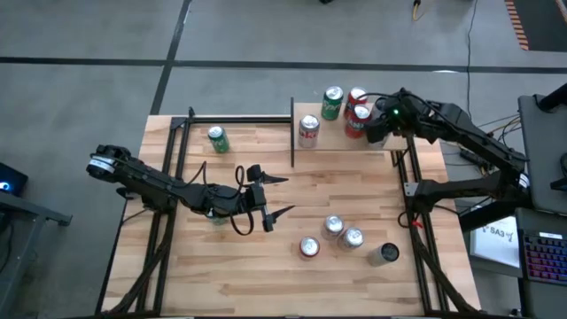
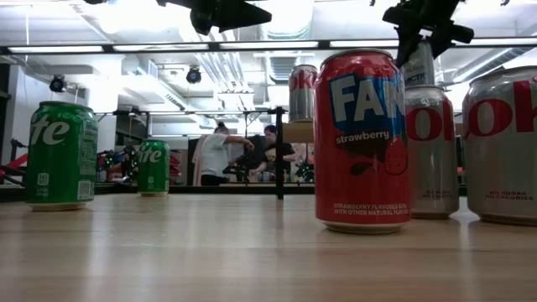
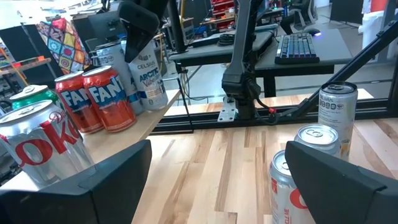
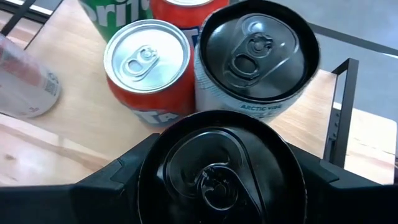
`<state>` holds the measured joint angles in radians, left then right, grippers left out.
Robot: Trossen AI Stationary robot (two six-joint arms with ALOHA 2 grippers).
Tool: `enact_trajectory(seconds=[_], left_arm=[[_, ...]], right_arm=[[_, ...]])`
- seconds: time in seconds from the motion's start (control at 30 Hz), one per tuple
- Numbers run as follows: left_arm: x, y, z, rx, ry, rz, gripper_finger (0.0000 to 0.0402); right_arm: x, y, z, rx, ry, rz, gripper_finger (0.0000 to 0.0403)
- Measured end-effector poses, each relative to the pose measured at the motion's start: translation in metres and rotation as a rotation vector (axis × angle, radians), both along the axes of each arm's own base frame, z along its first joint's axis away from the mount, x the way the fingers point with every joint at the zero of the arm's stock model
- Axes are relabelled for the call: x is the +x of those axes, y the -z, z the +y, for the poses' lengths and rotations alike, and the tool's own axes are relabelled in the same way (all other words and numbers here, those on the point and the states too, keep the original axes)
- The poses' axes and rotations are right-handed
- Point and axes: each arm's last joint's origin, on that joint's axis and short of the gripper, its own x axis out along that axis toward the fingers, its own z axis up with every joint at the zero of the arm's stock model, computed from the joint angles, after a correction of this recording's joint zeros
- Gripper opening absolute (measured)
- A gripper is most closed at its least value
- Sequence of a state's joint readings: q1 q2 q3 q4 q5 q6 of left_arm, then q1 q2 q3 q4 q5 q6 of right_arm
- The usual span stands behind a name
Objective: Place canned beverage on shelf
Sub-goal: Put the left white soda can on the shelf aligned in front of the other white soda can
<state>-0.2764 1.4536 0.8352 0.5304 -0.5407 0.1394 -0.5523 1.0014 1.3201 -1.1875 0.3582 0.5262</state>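
overhead, my right pincer hangs over the shelf among its cans; my left pincer gapes empty mid-table; low down, a strawberry can looms; at my right wrist, a black-topped can stands on the shelf, my fingers holding a dark-topped can.

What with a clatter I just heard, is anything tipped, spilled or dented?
Nothing stands out. The shelf cans and the table cans stand upright, with no spill or dent visible. The right gripper holds a Celsius can at the shelf. The left gripper hangs open over the table.
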Motion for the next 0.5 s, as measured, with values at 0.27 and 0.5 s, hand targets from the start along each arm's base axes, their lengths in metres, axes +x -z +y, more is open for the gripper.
enact_trajectory(seconds=[0.27,0.5], left_arm=[[0.0,0.0,0.0,0.0,0.0,0.0,0.0355],[0.0,0.0,0.0,0.0,0.0,0.002,0.0355]], right_arm=[[0.007,0.003,-0.007,0.012,-0.006,0.001,0.0237],[0.015,0.008,-0.013,0.018,0.001,0.02,0.0237]])
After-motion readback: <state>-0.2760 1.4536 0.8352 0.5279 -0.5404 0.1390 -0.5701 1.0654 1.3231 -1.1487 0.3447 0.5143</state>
